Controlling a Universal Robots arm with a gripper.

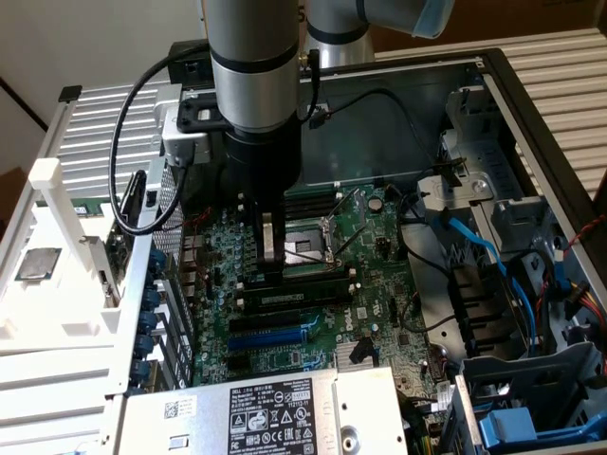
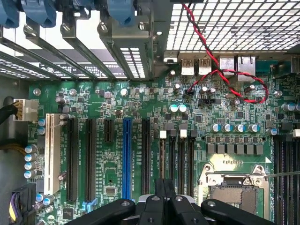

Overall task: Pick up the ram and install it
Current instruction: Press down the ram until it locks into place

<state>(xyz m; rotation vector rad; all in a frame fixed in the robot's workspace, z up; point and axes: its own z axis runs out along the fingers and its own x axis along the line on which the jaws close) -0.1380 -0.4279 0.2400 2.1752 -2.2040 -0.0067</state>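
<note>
Item: end effector (image 2: 164,199), nearest the wrist camera, fingers pressed together, above the memory slots (image 2: 174,159). Ram (image 1: 294,296): seemingly seated in a slot at 6 o'clock of the CPU socket (image 1: 302,248). Step judged: final pressing-in; needs straight, even downward force.

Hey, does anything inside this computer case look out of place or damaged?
The processor socket sits bare with no cooler, and a twisted red-and-black wire trails loose across the motherboard. Nothing looks broken.

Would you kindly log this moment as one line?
gripper: shut, above motherboard | ram: seated in slot near CPU socket
</note>
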